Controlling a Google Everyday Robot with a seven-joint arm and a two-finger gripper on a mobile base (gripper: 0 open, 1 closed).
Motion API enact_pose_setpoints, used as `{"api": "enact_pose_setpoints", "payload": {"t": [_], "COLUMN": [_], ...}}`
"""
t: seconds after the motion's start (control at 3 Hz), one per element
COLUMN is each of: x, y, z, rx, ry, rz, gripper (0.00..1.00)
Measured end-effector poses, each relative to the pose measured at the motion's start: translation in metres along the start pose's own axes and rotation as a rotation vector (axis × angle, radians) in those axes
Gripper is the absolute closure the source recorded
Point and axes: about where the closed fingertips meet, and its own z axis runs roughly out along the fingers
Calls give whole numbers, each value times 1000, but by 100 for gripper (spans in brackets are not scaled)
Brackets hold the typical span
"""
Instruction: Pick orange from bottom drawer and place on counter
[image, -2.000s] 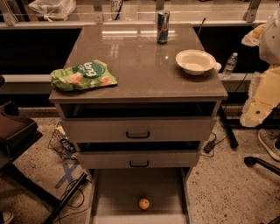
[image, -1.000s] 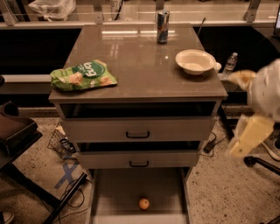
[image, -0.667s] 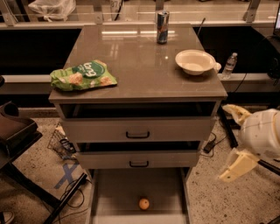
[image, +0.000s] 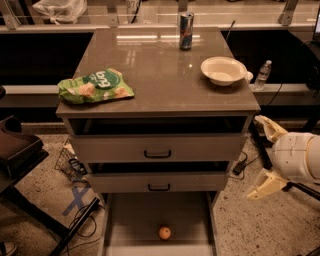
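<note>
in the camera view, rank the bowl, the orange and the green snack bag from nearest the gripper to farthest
1. bowl, on the right side of the counter, above the open gripper beside the cabinet.
2. orange, in the bottom drawer, lower left; only slightly farther.
3. snack bag, at the counter's far left.

orange (image: 164, 232) in bottom drawer (image: 140, 215), front edge | bag (image: 95, 86) on counter (image: 155, 80), front-left corner | bowl (image: 223, 70) right edge | can (image: 186, 30) back edge | gripper (image: 256, 158) right of drawers
</note>
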Motion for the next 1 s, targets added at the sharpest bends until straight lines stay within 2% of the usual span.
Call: {"api": "enact_pose_setpoints", "payload": {"t": [0.33,0.67,1.0], "x": [-2,12,33], "y": [7,27,46], "z": [9,50,95], "rx": [-21,-9,43], "ry": [-6,-64,-148], "rz": [15,67,123], "gripper": [0,0,0]}}
